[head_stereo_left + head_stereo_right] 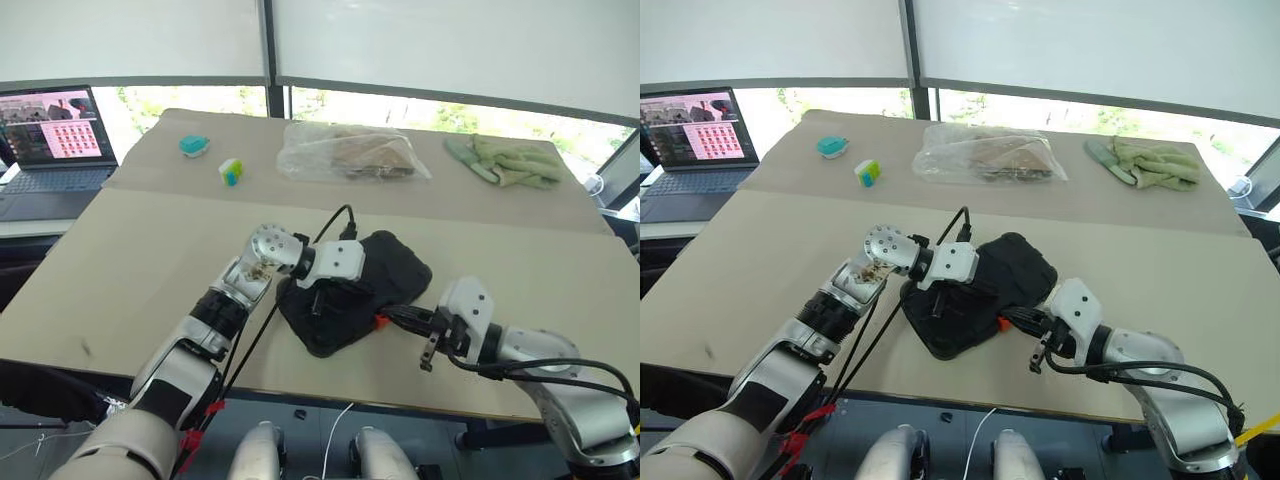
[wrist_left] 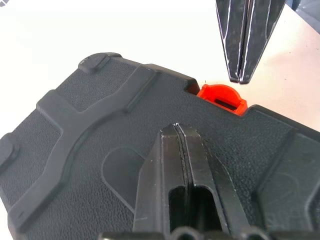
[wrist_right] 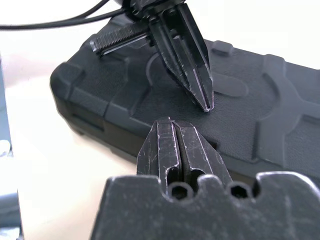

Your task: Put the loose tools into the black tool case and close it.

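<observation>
The right gripper (image 1: 392, 318) hangs above the table just right of the case with its two fingers pressed together, holding nothing; its tips point at the case's (image 1: 385, 265) near side, just beside the orange latch (image 1: 380, 322). The left gripper (image 1: 318, 300) lies over the lid, fingers likewise pressed tight and empty, tips resting on or just above the textured top.

The table carries the case near its front middle, lid down, sitting skewed to the edge. No loose tools lie on the bare surface around it, so they are likely inside already. Along the far side sit a clear bag (image 1: 350, 152), a green cloth (image 1: 505, 160), and two small objects, teal (image 1: 194, 146) and green-white (image 1: 231, 171). A laptop (image 1: 55, 140) stands off to the left on another surface.

The step in hand looks like fastening the latch. In the left wrist view the orange tab (image 2: 222, 97) sticks out from the lid's rim, so it seems not yet snapped home. To do it well, keep the left fingers bearing down on the lid so the case cannot slide or spring open, and bring the right tips squarely against the tab, pushing toward the case body rather than glancing off sideways. Too hard a shove could skid the case across the table.
</observation>
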